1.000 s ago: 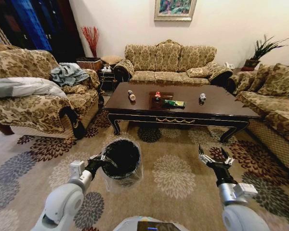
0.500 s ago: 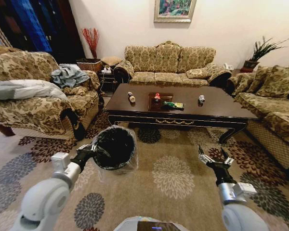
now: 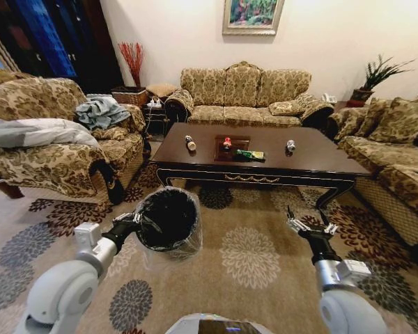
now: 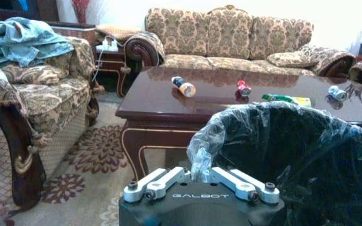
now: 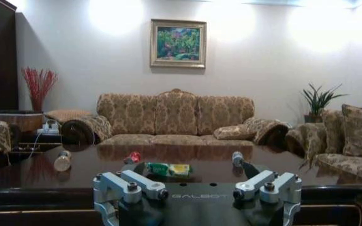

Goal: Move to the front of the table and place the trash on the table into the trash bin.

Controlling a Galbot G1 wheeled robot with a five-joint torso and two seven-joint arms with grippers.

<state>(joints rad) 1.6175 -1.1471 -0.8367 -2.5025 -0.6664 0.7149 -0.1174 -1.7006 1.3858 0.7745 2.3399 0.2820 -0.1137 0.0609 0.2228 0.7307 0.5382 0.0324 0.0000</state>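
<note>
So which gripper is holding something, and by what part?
The left gripper holds the trash bin by its bag-lined rim; the right gripper is open, holding nothing.

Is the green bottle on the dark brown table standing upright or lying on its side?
Lying on its side: the green bottle stretches flat along the glossy dark brown wooden table, beside the square inlaid panel.

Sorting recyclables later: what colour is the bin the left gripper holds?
Black bin, clear crinkly liner; clearest in the head view.

"GALBOT" reads in pale capitals on the dark body of the left claw [image 4: 201, 181] and likewise on the right claw [image 5: 198, 190]; nothing else legible.
</note>
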